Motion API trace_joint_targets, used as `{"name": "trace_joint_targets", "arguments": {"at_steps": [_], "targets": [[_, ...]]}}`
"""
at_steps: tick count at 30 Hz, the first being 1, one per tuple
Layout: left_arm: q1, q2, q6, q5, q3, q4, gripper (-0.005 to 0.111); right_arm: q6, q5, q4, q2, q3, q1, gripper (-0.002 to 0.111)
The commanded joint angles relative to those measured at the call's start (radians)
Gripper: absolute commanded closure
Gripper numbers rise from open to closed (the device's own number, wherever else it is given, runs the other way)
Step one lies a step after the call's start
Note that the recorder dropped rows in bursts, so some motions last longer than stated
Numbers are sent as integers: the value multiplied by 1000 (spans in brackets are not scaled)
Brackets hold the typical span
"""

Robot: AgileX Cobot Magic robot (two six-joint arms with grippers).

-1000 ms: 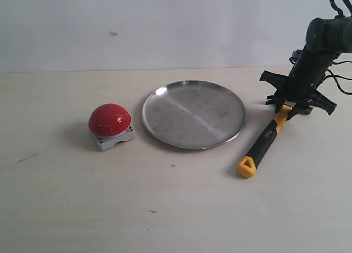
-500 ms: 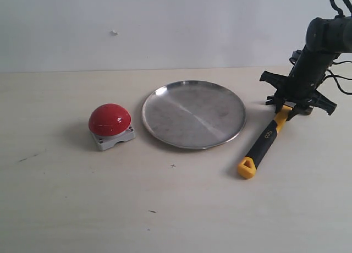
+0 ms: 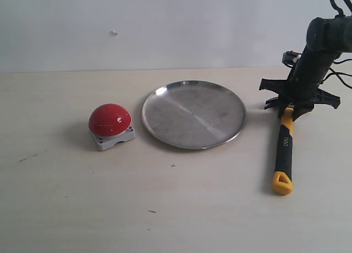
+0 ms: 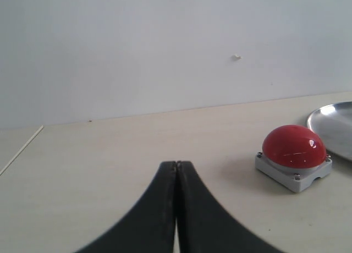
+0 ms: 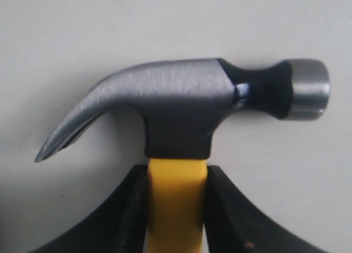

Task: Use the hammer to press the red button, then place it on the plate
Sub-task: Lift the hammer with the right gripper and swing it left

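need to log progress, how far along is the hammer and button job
Done: the right gripper grips the small yellow-and-black claw hammer by its yellow neck. In hand: the pickup. Left: pressing the glossy red dome button, on the plate's far side, then setting the hammer on the round silver metal plate, which lies bare.

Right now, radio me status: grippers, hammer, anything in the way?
Right gripper shut on hammer neck. Left gripper shut, empty. Plate sits between hammer and red button.

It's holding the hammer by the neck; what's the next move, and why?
Probably lift the hammer and carry it left, over the plate, toward the red button: the right fingers are shut on its yellow neck, and the button sits at the plate's far side.
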Motion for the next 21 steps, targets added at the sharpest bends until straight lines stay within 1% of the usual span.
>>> {"name": "trace_joint_targets", "arguments": {"at_steps": [1, 2, 8, 14, 20, 21], "targets": [[3, -6, 0, -4, 0, -4, 106, -95, 52, -67, 3, -3, -4, 108], [3, -6, 0, -4, 0, -4, 106, -137, 54, -61, 3, -3, -4, 108], [3, -6, 0, -4, 0, -4, 106, -197, 46, -61, -5, -3, -4, 108], [3, -6, 0, -4, 0, -4, 106, -320, 76, 40, -77, -3, -4, 108], [3, -6, 0, -4, 0, -4, 106, -381, 136, 74, -117, 0, -4, 108], [3, -6, 0, -4, 0, -4, 106, -397, 150, 107, -123, 0, -4, 108]]}}
